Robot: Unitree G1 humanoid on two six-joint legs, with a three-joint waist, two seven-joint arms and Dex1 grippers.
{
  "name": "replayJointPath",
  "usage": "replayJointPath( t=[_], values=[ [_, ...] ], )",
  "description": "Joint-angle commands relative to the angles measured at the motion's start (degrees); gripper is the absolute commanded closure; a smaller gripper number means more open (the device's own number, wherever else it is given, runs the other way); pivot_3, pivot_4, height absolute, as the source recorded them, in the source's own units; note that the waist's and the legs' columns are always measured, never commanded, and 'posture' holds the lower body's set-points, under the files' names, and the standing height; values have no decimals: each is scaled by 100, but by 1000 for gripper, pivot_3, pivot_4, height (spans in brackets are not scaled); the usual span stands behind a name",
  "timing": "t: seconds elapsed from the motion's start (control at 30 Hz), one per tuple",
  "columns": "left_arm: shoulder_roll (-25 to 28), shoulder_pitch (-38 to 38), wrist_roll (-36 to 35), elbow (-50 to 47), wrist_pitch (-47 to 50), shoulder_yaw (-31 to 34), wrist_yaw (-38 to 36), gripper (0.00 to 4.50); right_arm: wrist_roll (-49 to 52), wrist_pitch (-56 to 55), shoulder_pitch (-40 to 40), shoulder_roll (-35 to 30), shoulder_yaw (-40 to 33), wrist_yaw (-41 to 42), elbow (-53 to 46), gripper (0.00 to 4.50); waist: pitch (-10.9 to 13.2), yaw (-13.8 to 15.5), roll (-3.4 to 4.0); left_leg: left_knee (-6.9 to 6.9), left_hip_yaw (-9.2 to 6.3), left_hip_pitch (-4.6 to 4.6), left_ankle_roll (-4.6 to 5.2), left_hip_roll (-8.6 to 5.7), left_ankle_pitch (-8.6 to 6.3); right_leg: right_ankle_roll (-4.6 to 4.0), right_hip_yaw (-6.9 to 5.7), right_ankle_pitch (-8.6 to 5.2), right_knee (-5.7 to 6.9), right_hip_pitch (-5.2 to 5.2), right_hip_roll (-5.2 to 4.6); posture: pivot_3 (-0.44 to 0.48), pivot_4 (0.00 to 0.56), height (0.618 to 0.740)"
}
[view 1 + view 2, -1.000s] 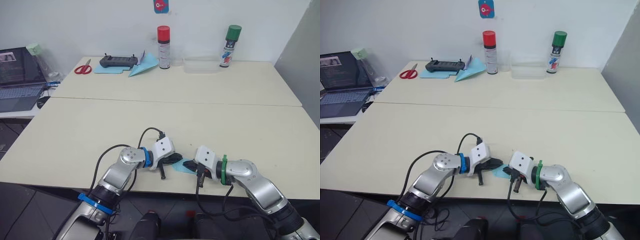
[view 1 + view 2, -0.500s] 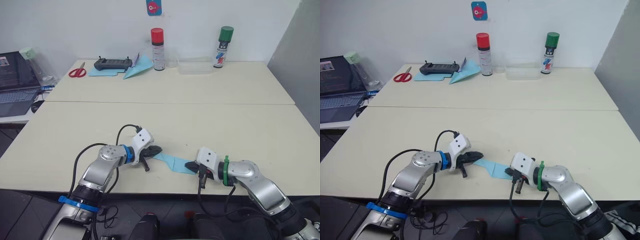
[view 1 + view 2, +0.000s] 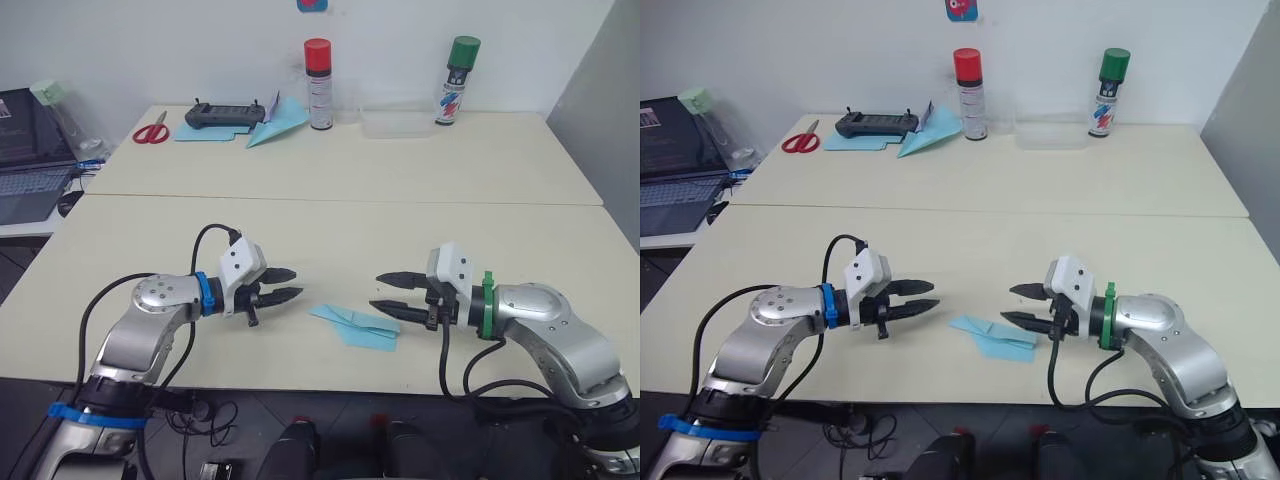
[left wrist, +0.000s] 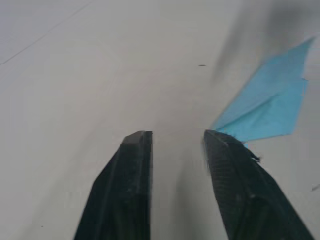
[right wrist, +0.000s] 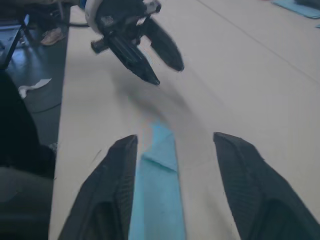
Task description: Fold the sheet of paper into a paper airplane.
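Both grippers have drawn apart since a second ago, when you had them close together over the paper at the near table edge; half a second ago the paper was stretched between them, and it now lies released on the table (image 3: 480, 215). Your left gripper (image 3: 287, 284) is open, its two fingers spread with nothing between them, pointing toward the right gripper. Your right gripper (image 3: 388, 293) is likewise open and empty, fingers parted and pointing back at the left one. The paper (image 3: 355, 324) lies flat between the two grippers, folded into a narrow, pointed blue shape, touching neither; it sits nearer the right gripper, just below and ahead of its fingertips, and a little farther from the left gripper's tips. In the left wrist view the paper (image 4: 270, 107) lies just beyond one fingertip, apart from it. In the right wrist view the paper (image 5: 159, 192) runs along the table between the two fingers, with the left gripper (image 5: 155, 60) beyond it, facing back. Well beyond both grippers, at the far table edge, stand a red-capped can (image 3: 318, 70) and a green-capped can (image 3: 458, 67), with a clear tray (image 3: 398, 123) between them. Farther toward the left gripper's side lie a second blue dart (image 3: 275, 118), a black controller (image 3: 223, 116) and red scissors (image 3: 150, 132).
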Motion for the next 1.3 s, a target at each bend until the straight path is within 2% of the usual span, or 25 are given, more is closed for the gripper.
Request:
replayJointPath(
  t=[0.03, 0.2, 0.37, 0.53, 0.7, 0.83, 1.0, 1.13, 1.3],
  values=[
    [155, 541, -217, -852, -515, 239, -216, 1932, -42, -521, 325, -258, 28, 405, -249, 2518, 2, 2, 1, -1, 0, -3, 1, 2, -1, 1, 0, 0, -9, 0, 0, 0, 150, 740],
    [340, 1151, -348, -1255, -676, 392, -311, 1932, -790, -1437, 720, -478, 421, 453, -14, 4238, 7, 8, 5, 0, 13, -1, 10, 7, -6, 3, -1, 2, -9, 2, 1, 0, 150, 740],
    [393, 1491, -431, -1525, -637, 421, -285, 1932, -1383, -1691, 642, -227, 751, 64, 350, 4238, 7, 9, 5, 2, 14, 5, 12, 16, -5, -16, -11, -3, -3, 6, 5, 0, 150, 740],
    [376, 1605, -421, -1771, -654, 433, -190, 1932, -1988, -1822, 411, 107, 875, -454, 729, 4238, 8, 11, 4, 2, 15, 5, 11, 15, -5, 7, -7, 11, -2, 4, 6, 0, 150, 740],
    [368, 1479, -480, -1838, -510, 416, -23, 1932, -1897, -1808, 400, 104, 798, -357, 597, 4238, 8, 10, 4, 2, 15, 5, 11, 14, -5, 7, -8, 11, -2, 5, 7, 0, 150, 740],
    [389, 1444, -514, -1854, -461, 398, 14, 1932, -1266, -1765, 506, 27, 599, 18, 141, 4238, 9, 8, 6, 1, 15, 5, 11, 14, -5, 7, -8, 11, -2, 6, 7, 0, 150, 740],
    [358, 1327, -546, -1900, -375, 348, 117, 1932, -1273, -2001, 394, 109, 467, -89, 164, 4238, 9, 9, 6, 2, 15, 6, 11, 16, -5, 8, -10, 12, -1, 8, 10, 0, 150, 740],
    [348, 1325, -560, -1942, -377, 348, 164, 1932, -1245, -2003, 338, 154, 461, -94, 290, 3334, 9, 8, 6, 3, 15, 7, 11, 15, -5, 8, -9, 12, 0, 8, 11, 0, 150, 740],
    [344, 1301, -547, -1940, -391, 315, 171, 1932, -1616, -1952, 241, 252, 620, -337, 651, 1468, 9, 9, 6, 4, 18, 7, 11, 15, -5, 7, -9, 13, 1, 7, 12, 0, 150, 740]
  ],
)
